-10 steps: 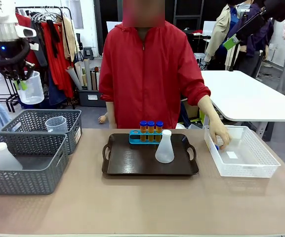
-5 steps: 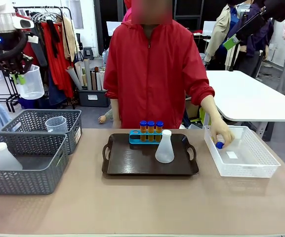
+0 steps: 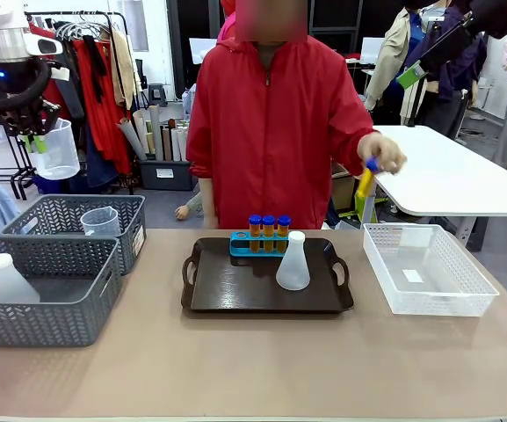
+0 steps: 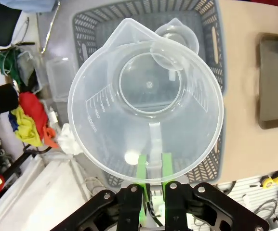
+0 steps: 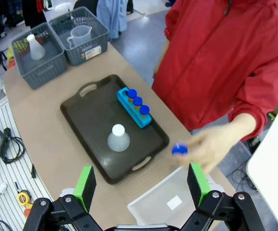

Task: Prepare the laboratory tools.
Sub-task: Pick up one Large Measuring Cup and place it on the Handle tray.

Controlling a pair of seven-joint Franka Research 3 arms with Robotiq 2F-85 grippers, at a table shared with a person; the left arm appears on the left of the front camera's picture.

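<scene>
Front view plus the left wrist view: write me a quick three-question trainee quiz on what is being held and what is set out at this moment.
1. True or false: the left claw is shut on the handle of the measuring beaker, held up above a grey basket.
2. How many blue-capped tubes stand in the rack on the tray?
3. What does the person's hand hold? A) a conical flask B) an orange tube C) nothing

Key: 1 true; 2 three; 3 B.
</scene>
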